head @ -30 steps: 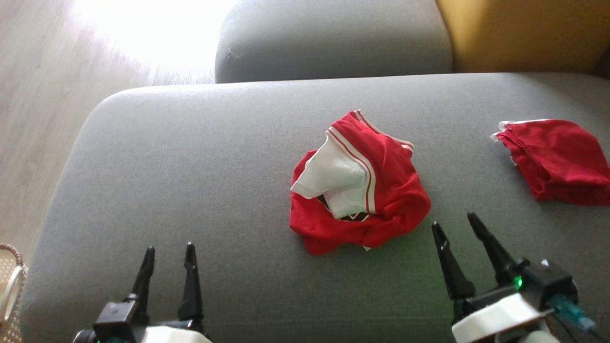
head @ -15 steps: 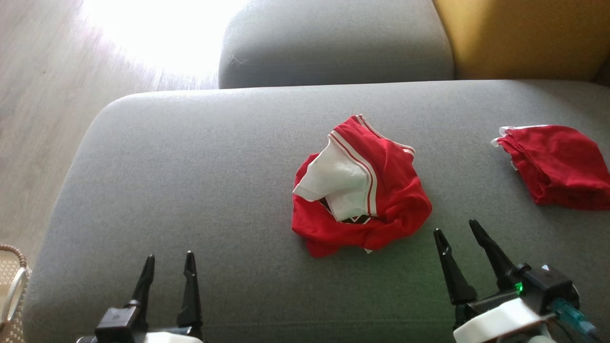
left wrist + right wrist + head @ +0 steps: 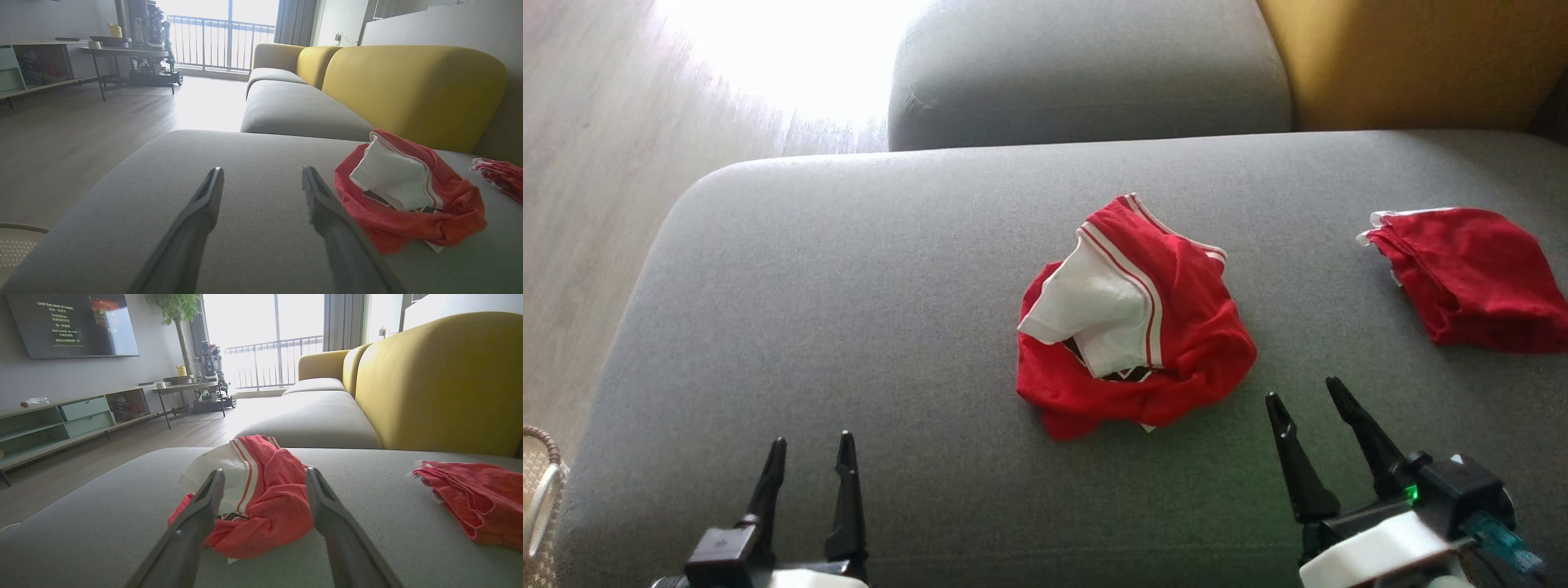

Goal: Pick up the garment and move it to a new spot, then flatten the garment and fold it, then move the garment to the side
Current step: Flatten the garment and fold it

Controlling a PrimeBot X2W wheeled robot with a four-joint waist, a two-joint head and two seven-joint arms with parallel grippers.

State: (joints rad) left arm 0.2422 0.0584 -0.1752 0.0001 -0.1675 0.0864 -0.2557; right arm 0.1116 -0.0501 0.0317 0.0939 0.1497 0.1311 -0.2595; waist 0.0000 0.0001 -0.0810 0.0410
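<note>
Two dark-fingered grippers hover well above the near edge of a grey sofa seat cushion, both empty. The left gripper, at the lower left of the head view, has its fingers spread and pointing up the cushion over bare fabric. A woven basket peeks in at the corner beside it. The right gripper, at the lower right, likewise stands with fingers apart, angled slightly leftward and pinching nothing. Just beyond its tips and a little to their left lies the garment, a crumpled red sports piece heaped near the middle of the cushion, with a white panel and red-and-white striped trim turned up on top. In the right wrist view the heap sits between and past that gripper's parted fingers, near but untouched. In the left wrist view it lies off to the right of the left gripper's fingers. Farther right on the same cushion, well apart from the heap, rests a second red garment, folded flat. Behind them are another grey seat cushion, a mustard-yellow backrest and a sunlit wooden floor.
</note>
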